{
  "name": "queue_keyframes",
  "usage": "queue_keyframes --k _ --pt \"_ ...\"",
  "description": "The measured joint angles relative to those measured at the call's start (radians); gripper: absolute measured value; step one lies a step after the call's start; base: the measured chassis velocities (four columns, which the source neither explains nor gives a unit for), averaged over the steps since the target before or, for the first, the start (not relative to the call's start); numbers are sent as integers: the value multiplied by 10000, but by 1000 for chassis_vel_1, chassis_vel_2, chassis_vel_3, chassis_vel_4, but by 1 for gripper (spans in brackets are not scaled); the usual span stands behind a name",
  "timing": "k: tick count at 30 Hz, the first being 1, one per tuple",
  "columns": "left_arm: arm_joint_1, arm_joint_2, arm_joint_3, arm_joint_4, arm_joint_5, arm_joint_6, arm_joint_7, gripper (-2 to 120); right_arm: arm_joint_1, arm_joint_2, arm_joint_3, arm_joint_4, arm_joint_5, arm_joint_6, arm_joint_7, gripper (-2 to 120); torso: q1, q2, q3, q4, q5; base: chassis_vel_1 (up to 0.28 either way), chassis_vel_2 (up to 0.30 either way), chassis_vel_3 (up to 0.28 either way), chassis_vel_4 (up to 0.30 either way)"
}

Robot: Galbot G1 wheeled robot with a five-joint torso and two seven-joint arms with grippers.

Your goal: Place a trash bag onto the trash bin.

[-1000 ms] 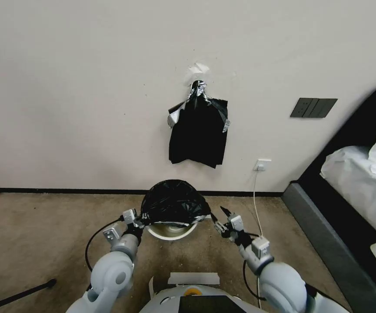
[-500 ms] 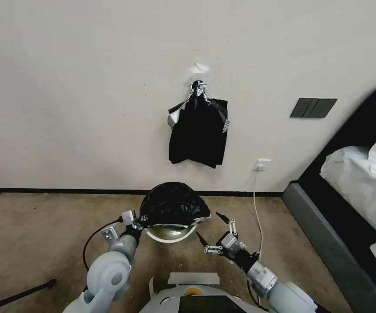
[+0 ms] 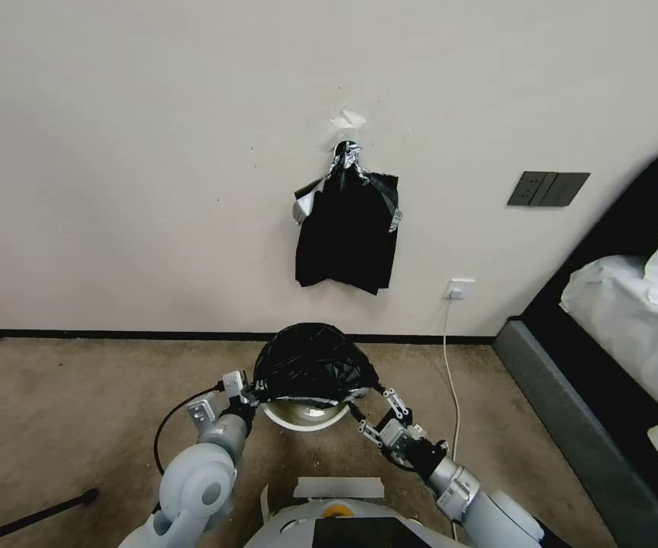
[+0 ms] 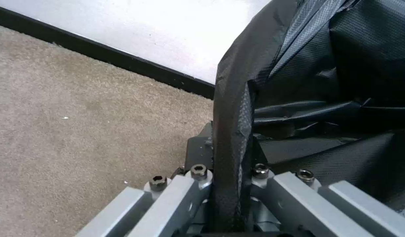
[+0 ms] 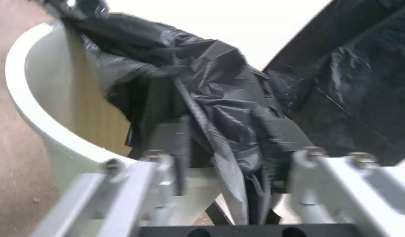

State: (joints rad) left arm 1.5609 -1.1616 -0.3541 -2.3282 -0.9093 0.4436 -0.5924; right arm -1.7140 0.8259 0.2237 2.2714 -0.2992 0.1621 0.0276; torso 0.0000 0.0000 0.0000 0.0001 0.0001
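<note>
The glossy black trash bag (image 3: 315, 364) billows over the top of the cream-white trash bin (image 3: 303, 417), which stands on the carpet by the wall. Only the bin's near rim shows under the bag. My left gripper (image 3: 246, 392) is at the bag's left edge, shut on a taut fold of the trash bag (image 4: 343, 65); the left gripper (image 4: 228, 144) pinches that strip tightly. My right gripper (image 3: 365, 412) is at the bag's right edge, closing. In the right wrist view a fold of the bag (image 5: 202, 72) runs between the right gripper's (image 5: 228, 131) closing fingers, beside the bin (image 5: 31, 98).
A flat bundle of black bags (image 3: 348, 228) hangs on the wall above the bin. A white cable (image 3: 448, 358) drops from a wall socket to the right. A bed frame (image 3: 564, 411) fills the right side. A black rod (image 3: 32, 517) lies on the carpet at left.
My right gripper turned and shifted left near the bag's right edge, its fingers narrowing around a fold. The left gripper and the bag shifted slightly right.
</note>
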Motion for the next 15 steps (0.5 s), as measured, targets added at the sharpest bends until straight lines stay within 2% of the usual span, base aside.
queue_keyframes --k 4,5,7,13,15 --pt "-2 -48 34 -6 24 28 -2 1 100 -111 -38 -96 -117 139 -55 7 0 0 0 0 0 0 0 0 0" --pt "-2 -48 34 -6 24 28 -2 1 100 -111 -38 -96 -117 139 -55 7 0 0 0 0 0 0 0 0 0" --pt "0 -85 51 -33 27 39 -3 1 135 -177 -72 -145 -117 187 -58 0 0 1 0 -1 -1 0 0 0 0" --pt "-12 -90 33 -81 2 63 -14 1 151 -314 -126 -156 210 345 -121 0 0 0 0 -1 0 0 0 0 0" --pt "-70 -99 -26 -87 -170 82 -104 1 122 -425 -173 -87 781 690 -362 0 0 0 0 0 0 0 0 0 0"
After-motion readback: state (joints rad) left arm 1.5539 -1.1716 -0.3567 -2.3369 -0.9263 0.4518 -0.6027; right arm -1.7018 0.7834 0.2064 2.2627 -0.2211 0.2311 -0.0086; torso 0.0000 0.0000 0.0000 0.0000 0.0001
